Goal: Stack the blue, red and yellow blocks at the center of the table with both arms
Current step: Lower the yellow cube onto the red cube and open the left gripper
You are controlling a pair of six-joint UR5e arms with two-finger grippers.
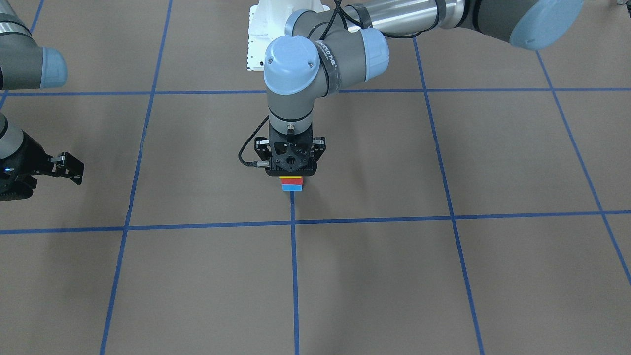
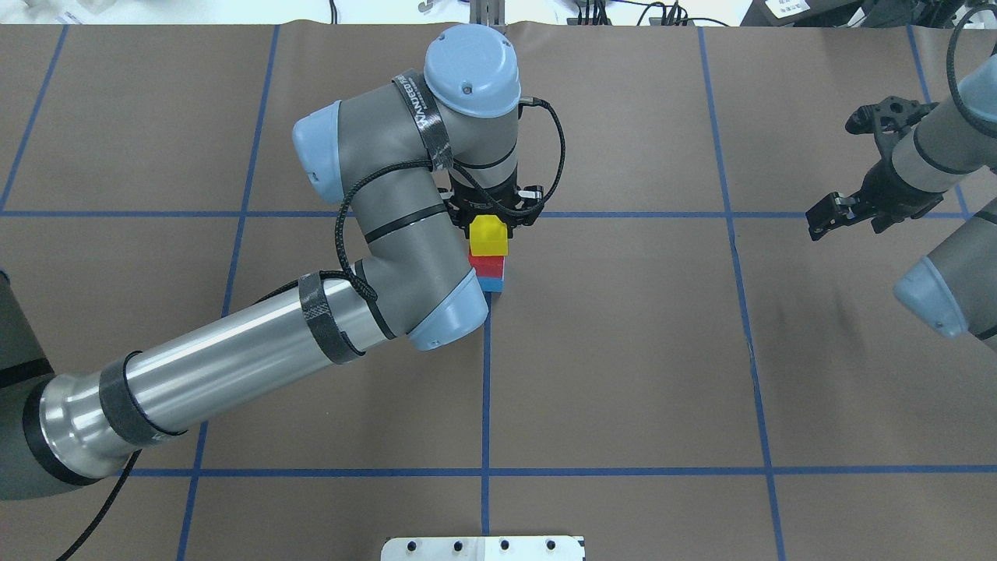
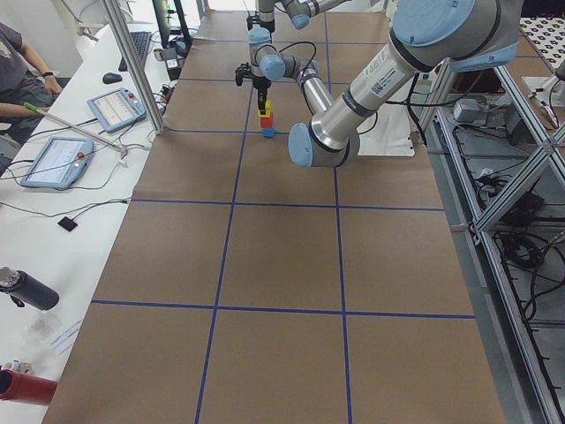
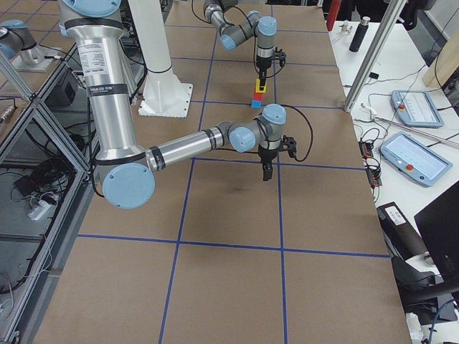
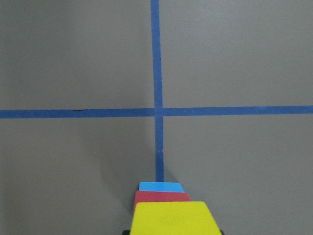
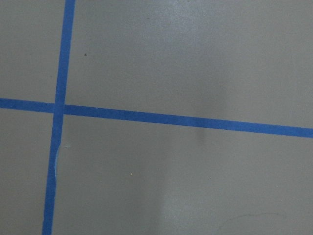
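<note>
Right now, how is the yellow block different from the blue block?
Position: the yellow block tops the stack; the blue block is at the bottom, on the table. Neighbour: the yellow block rests on the red block, while the blue block carries it. Gripper: the left gripper is right at the yellow block, clear of the blue block. Shared: both are plain cubes of equal size in one stack.

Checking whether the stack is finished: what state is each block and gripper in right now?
blue block: bottom, on the table
red block: middle, on the blue block
yellow block: top, on the red block
left gripper: down at the yellow block, closed on it
right gripper: aside, empty
</note>
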